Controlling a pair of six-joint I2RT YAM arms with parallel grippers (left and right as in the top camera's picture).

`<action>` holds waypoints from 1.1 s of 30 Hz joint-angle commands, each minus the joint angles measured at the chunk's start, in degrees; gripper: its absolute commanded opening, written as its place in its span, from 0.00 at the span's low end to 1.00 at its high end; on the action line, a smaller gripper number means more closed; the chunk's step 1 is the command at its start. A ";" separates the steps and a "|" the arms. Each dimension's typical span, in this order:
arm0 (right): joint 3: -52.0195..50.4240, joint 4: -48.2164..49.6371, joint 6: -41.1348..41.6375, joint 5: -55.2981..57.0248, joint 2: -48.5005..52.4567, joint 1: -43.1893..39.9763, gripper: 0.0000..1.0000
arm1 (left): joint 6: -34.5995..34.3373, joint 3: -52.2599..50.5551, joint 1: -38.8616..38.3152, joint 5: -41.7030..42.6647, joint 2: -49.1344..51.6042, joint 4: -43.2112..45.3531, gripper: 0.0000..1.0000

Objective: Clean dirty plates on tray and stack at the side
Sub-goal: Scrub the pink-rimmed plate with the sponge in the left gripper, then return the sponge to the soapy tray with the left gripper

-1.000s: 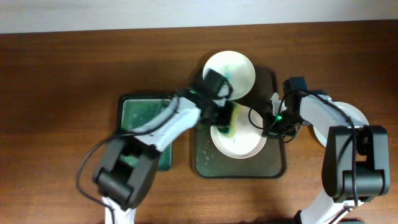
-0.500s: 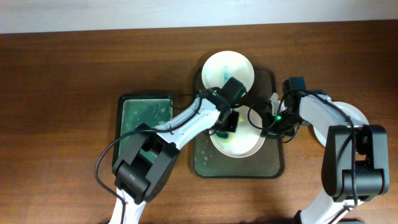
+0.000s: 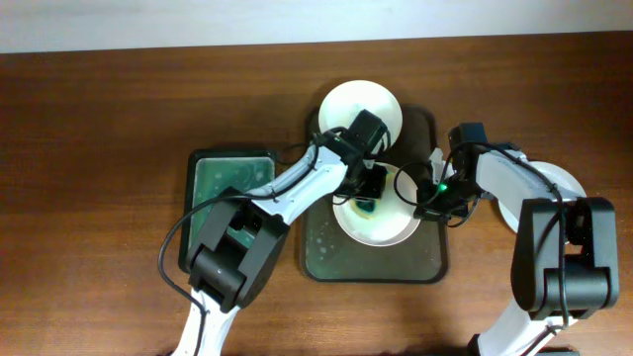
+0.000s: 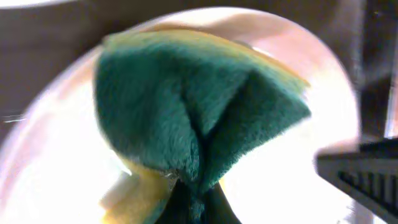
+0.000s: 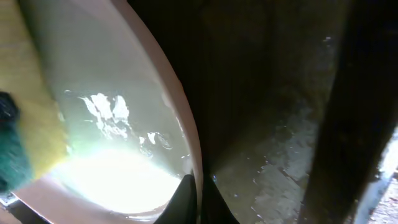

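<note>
Sponge [image 4: 186, 106] has shifted farther onto the plate [image 3: 388, 233] in the tray [image 3: 321, 253].

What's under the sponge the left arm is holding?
The pale plate on the dark tray; the sponge sits on its inner surface. The plate surface directly beneath is covered, so any smear left there can't be seen.
</note>
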 commanded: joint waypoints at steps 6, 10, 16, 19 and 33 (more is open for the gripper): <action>-0.04 0.04 -0.90 1.46 0.74 0.09 0.04 | 5.46 0.15 -3.85 19.76 3.06 0.90 0.00; -0.04 0.02 -0.90 1.46 0.74 0.09 0.04 | 6.93 0.15 -3.08 20.31 3.06 -1.38 0.00; -0.04 0.02 -0.90 1.46 0.74 0.09 0.04 | 0.79 0.24 1.33 -14.01 3.04 -10.08 0.00; -0.04 0.00 -0.90 1.46 0.74 0.09 0.04 | -0.87 2.40 2.14 -25.49 3.04 -15.02 0.00; -0.04 0.02 -0.92 1.46 0.74 0.07 0.04 | 1.27 30.82 4.59 -21.62 0.37 -46.45 0.00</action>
